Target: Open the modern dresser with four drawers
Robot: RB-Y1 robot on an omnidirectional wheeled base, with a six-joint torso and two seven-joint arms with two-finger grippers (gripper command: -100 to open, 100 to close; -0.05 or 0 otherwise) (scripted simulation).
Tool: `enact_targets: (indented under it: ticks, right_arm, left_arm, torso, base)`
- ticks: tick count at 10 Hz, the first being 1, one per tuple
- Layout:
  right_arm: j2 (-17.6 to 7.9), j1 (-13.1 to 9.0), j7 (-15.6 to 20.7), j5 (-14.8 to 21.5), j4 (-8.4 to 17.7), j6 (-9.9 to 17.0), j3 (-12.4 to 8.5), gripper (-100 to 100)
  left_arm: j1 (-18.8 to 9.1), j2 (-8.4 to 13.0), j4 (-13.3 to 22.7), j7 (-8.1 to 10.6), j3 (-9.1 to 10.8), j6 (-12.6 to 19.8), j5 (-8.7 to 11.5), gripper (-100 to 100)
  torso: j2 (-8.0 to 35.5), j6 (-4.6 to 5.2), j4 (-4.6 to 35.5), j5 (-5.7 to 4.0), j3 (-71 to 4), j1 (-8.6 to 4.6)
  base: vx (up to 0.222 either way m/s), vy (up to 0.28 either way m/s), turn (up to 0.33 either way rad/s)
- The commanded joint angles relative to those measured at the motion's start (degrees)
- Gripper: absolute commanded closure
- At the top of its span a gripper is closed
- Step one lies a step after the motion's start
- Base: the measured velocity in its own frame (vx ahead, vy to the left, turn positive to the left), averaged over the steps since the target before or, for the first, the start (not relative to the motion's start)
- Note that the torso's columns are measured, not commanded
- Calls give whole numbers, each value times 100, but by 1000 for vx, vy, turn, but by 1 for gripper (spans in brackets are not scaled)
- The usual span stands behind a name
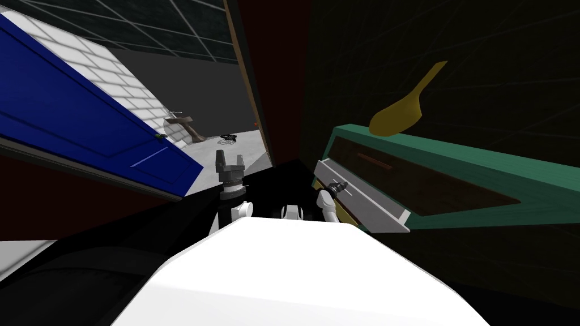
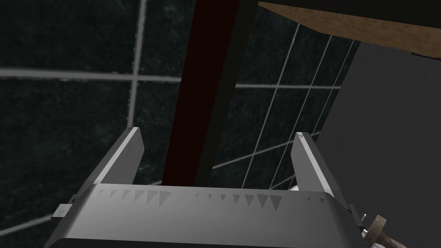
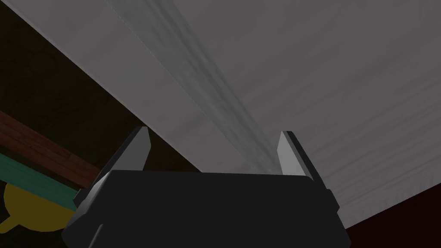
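I am reaching my right arm low and forward beside my chest, pointing my right gripper [image 1: 338, 186] at the grey drawer front [image 1: 362, 199] of the green dresser [image 1: 487, 175], which is standing near on my right. My fingers [image 3: 287, 150] are spread apart, released and gripping nothing. The grey panel is lying just beyond their tips, and I cannot tell whether they are touching it. That drawer front is standing out from the green body, with brown showing behind it. A yellow object [image 1: 398, 115] is lying on the dresser's top. I am holding my left arm upright, with my left gripper [image 1: 230, 167] pointing up, parted and empty, to the right of a blue door [image 1: 85, 124].
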Motion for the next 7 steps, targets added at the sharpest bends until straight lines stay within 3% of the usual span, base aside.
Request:
enact_targets:
  ticks: [1, 2, 3, 4, 7]
  right_arm:
    - [65, -162, 397, -132, -231, -48, -58, -100]
    - [103, -215, 545, -185, -301, -65, -76, -100]
    - [112, -122, 455, -188, -200, -64, -65, -100]
    - [122, -112, 498, -205, -188, -72, -60, 0]
    - [121, -65, 496, -238, -116, -97, -50, 0]
  left_arm:
    - [0, 0, 0, 0, 0, 0, 0, 0]
    - [0, 0, 0, 0, 0, 0, 0, 0]
    - [0, 0, 0, 0, 0, 0, 0, 0]
    - [0, -1, 0, 0, -1, 0, 0, 0]
    - [0, -1, 0, 0, -1, 0, 0, 0]
  torso:
    - [18, 2, 11, 9, 8, 7]
    - [30, 3, 21, 17, 14, 13]
    - [43, 1, 35, 28, 19, 22]
    - [36, 7, 21, 18, 18, 19]
    - [1, 5, -5, -7, -1, -16]
  base:
    - [-36, -11, -35]
    - [-36, -10, -42]
    - [-5, -7, 12]
    - [9, 1, 21]
    - [6, 4, 14]
